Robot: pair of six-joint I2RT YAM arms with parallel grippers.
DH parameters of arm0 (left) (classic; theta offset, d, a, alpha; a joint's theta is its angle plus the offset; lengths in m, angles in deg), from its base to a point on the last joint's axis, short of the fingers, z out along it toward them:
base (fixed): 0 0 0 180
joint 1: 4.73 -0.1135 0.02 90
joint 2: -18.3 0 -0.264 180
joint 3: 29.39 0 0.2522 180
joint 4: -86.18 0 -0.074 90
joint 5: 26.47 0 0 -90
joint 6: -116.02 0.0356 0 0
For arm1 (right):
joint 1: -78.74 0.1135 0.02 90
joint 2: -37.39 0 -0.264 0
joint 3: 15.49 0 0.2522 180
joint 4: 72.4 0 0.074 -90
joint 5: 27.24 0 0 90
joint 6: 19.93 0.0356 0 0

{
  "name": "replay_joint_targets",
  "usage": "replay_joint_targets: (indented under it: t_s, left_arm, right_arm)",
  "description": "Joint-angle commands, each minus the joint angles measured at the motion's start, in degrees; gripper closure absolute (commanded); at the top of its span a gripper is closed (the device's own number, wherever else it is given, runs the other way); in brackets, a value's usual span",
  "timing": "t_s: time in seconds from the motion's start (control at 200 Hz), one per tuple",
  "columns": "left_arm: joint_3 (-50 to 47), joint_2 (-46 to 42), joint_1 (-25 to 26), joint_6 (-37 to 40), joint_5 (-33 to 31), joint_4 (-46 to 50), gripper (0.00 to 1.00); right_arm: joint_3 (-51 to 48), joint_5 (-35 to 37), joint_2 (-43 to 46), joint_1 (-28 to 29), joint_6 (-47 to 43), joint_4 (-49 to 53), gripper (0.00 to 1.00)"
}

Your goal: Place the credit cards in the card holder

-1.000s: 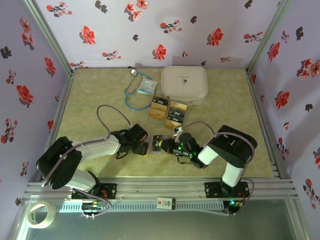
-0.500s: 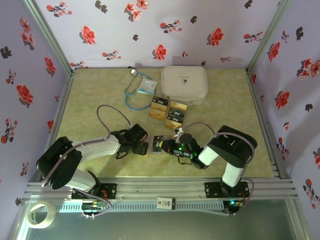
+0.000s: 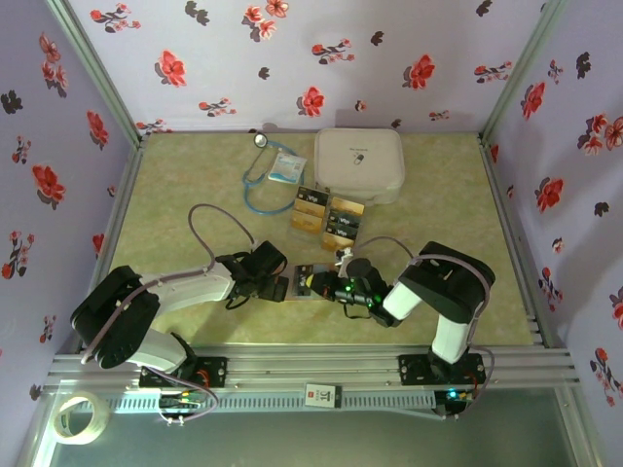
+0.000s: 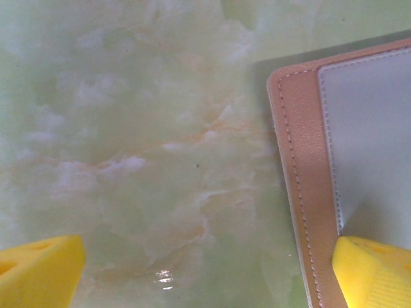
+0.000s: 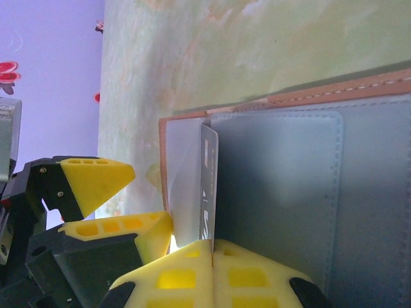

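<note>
The card holder (image 5: 282, 192) lies open on the table near the front, pinkish-brown with grey pockets. My right gripper (image 5: 212, 247) is shut on a dark credit card (image 5: 209, 183), held on edge over the holder's left pocket. My left gripper (image 4: 205, 276) is open, and its right finger (image 4: 376, 273) rests on the holder's edge (image 4: 298, 160) while the left one sits on bare table. In the top view the two grippers (image 3: 275, 285) (image 3: 326, 285) meet over the holder (image 3: 295, 290). Several more black and gold credit cards (image 3: 328, 216) lie in a group farther back.
A large white rounded case (image 3: 358, 163) stands at the back. A stethoscope (image 3: 261, 185) and a white-blue packet (image 3: 286, 167) lie to its left. A tape roll (image 3: 78, 416) sits outside the front rail at the left.
My right gripper has moved slightly left with the card, closer to the holder's left pocket. The left arm has stayed where it was.
</note>
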Motion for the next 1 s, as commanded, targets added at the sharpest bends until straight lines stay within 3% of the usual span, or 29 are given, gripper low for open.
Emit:
replay_joint_targets:
  t_s: [0.0,0.17,0.445,0.585,0.82,0.995]
  left_arm:
    - [-1.5,0.4,0.4,-0.2,-2.0,1.6,0.0]
    - [-1.5,0.1,0.4,-0.4,-2.0,1.6,0.0]
    - [-2.3,-3.1,-2.9,-2.2,1.0,0.5,0.0]
    - [-2.2,-5.5,-4.9,-2.5,2.2,0.4,0.0]
    - [-1.4,-7.2,-7.8,-2.7,2.4,2.6,0.0]
    - [-1.1,-6.9,-9.2,-3.1,0.9,5.1,0.0]
  right_arm:
    - [0.1,-0.6,-1.7,0.5,-0.2,5.9,0.85]
    - [2.2,-1.2,1.3,0.2,-2.2,12.9,0.67]
    - [11.7,1.1,10.2,0.3,-11.2,38.9,0.52]
    - [16.7,3.3,13.3,0.3,-15.6,49.9,0.39]
    - [22.6,9.1,16.5,0.5,-20.5,63.7,0.42]
    - [25.9,15.1,15.3,0.8,-22.9,71.5,0.58]
